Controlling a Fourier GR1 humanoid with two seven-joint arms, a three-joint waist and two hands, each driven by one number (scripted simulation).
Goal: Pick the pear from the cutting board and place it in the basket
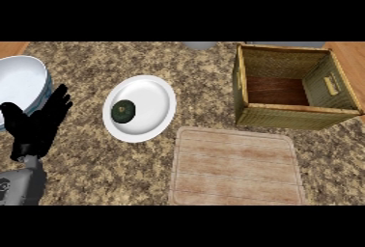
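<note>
One fruit only in view: a dark green fruit point(124, 111), roundish, lying on the left half of a white plate point(153, 91) near the middle of the counter point(92, 62), somewhat toward its left edge. Impossible to tell whether the pear or something else; no stalk or neck to be made out.

Nothing on the wooden cutting board point(235, 169) at the counter's near edge, right of centre: bare slats from corner to corner, far left corner just beside the plate's rim.

Nothing either in the woven basket point(296, 117) at the far right corner: open top, walls upright, brown floor plainly showing, near wall just beyond the board's far edge. Probably set that close to keep the carry from board to basket short.

Further out, a white bowl point(21, 82) at the counter's left edge, partly cut off, nothing seen inside.

Before the bowl, the left hand point(35, 125): fingers straight, slightly spread, pointing up, thumb out to the side, holding nothing, apart from plate and fruit. Resting, by the look of it.

Right hand nowhere in view.

Judged from all this, placing not yet done: basket without fruit.
</note>
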